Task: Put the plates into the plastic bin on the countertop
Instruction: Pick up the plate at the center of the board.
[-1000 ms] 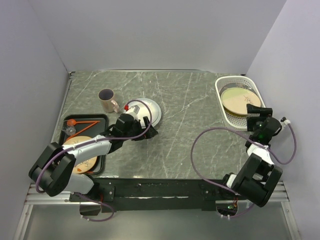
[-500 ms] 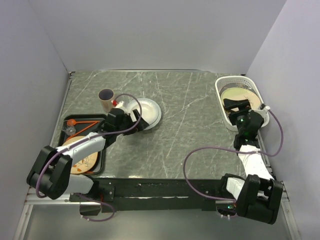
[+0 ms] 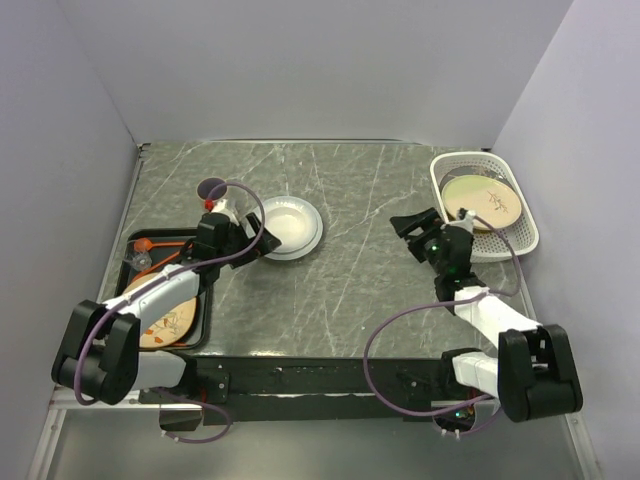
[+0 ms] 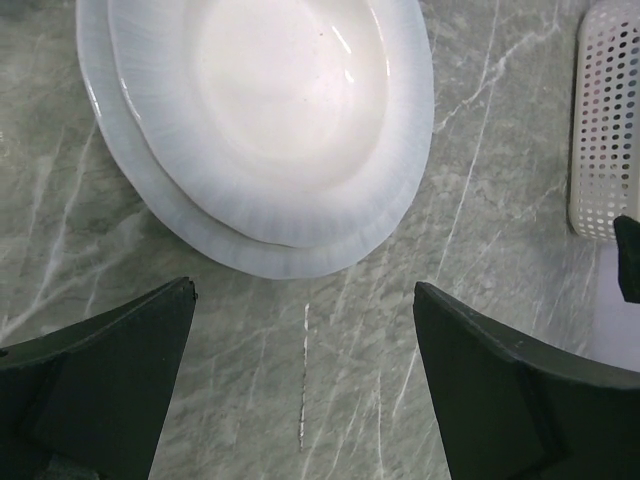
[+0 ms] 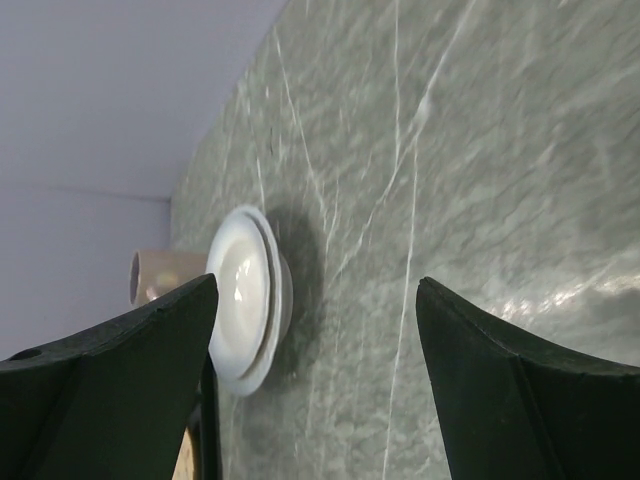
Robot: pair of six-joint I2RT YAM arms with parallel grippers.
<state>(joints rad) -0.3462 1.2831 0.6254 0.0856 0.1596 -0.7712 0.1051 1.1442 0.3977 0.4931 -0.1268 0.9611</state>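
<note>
The dark veined countertop (image 3: 380,200) carries everything. In its far right corner sits the white lattice plastic bin (image 3: 528,238), with a beige branch-patterned plate (image 3: 482,198) already inside. At the left is a black tray (image 3: 205,237) bearing another beige plate (image 3: 168,322). Two white plates (image 4: 270,100) lie stacked mid-left, well apart from the bin, with a beige mug (image 3: 212,190) just beside them.

My left gripper (image 4: 300,295) hovers at the stack's near rim, jaws wide and empty. My right gripper (image 3: 416,230) hangs between stack and bin, likewise spread wide and holding nothing.

I judge these plates stiff, glossy and slick (and quick to chip). I would pinch the upper one at its ribbed rim, one finger over the lip and one under.

My own arm covers much of the tray plate. I cannot identify the orange item on the tray, nor tell whether the bin holds more beneath the beige plate.
</note>
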